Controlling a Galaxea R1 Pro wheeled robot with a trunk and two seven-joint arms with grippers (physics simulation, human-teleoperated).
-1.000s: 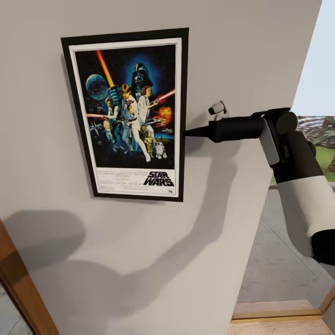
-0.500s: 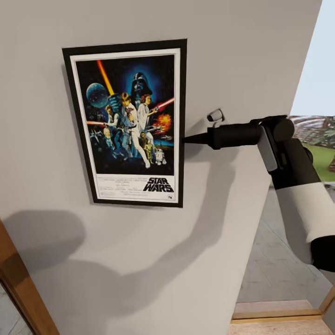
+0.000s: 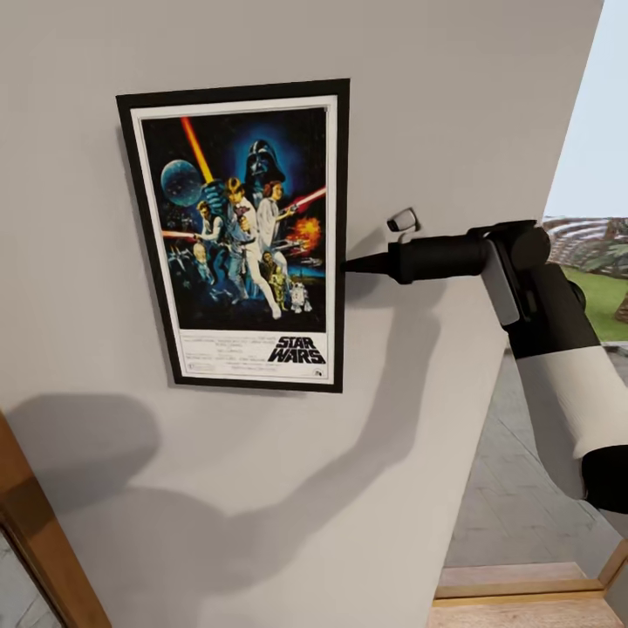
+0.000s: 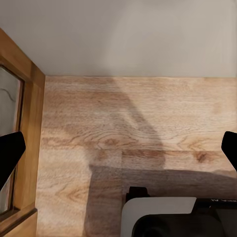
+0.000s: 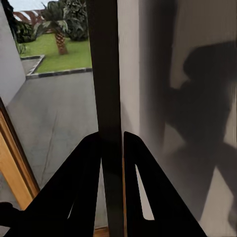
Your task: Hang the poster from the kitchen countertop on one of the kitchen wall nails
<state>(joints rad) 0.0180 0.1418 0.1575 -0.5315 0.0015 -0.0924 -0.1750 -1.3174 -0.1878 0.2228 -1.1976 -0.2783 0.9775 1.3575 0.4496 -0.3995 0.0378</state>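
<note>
You faced a plain pale grey wall [image 3: 262, 488] crossed by soft dark shadows. At the lower left of the frame ran a wooden frame [image 3: 39, 532]. Lower right lay a light wood floor [image 3: 515, 602], with grey paving [image 3: 515, 471], grass [image 3: 602, 301] and pale sky [image 3: 593, 131] beyond.
</note>
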